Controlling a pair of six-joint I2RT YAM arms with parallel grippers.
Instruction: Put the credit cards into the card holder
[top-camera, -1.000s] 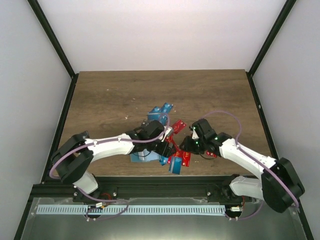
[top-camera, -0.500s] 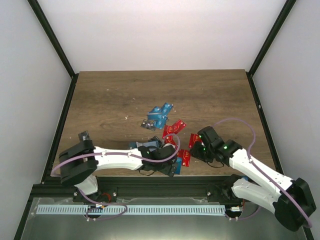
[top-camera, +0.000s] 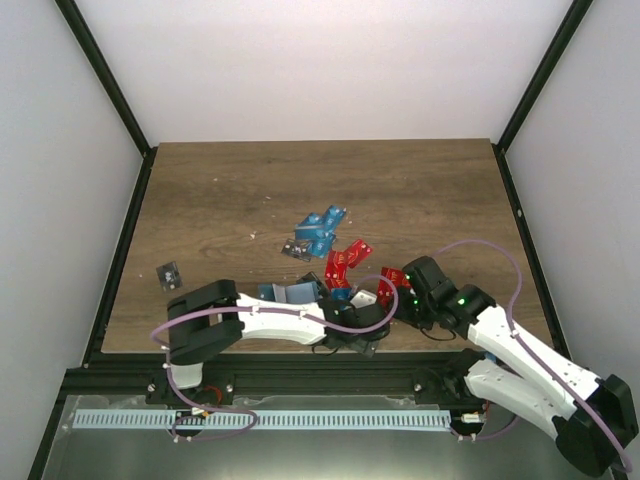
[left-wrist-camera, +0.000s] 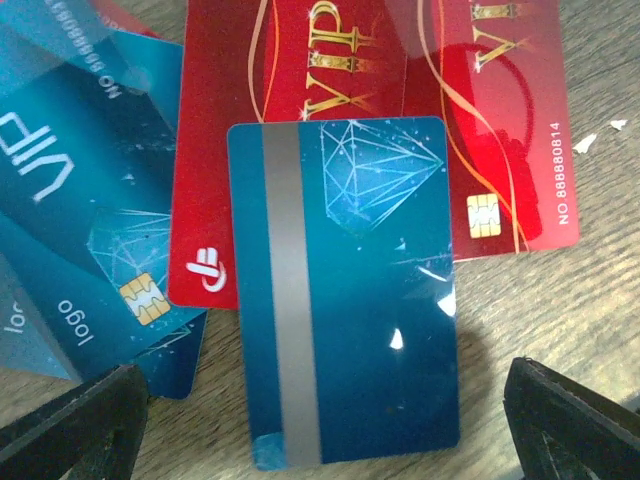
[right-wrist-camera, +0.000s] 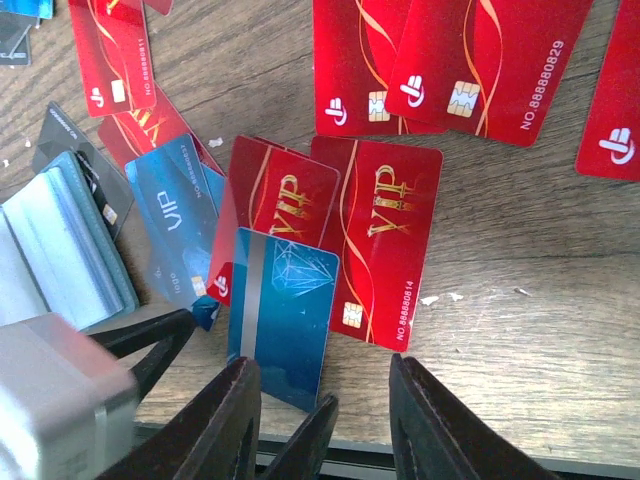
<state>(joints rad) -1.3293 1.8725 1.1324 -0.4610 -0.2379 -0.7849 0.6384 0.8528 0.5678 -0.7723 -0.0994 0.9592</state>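
A blue credit card (left-wrist-camera: 340, 300) lies stripe side up on red VIP cards (left-wrist-camera: 300, 90), by a blue VIP card (left-wrist-camera: 90, 230). My left gripper (left-wrist-camera: 322, 410) is open and empty, its fingers (left-wrist-camera: 80, 430) either side of this card's near end. In the right wrist view the same card (right-wrist-camera: 285, 310) lies before my open, empty right gripper (right-wrist-camera: 322, 385), with a left finger between. The teal card holder (right-wrist-camera: 95, 255) lies open at left, pale pockets showing. From above, the holder (top-camera: 290, 293) lies left of both grippers (top-camera: 362, 335) (top-camera: 392, 300).
More blue cards (top-camera: 320, 230) and red cards (top-camera: 345, 258) lie mid-table. One black card (top-camera: 170, 272) lies alone at the left. The table's front edge and its black rail (top-camera: 300, 360) run just below both grippers. More red cards (right-wrist-camera: 450, 60) lie farther out.
My left arm has swung low along the front edge and reached right, off the holder, to the striped blue card. My right gripper has drawn back to the right. The lone black card has come into view.
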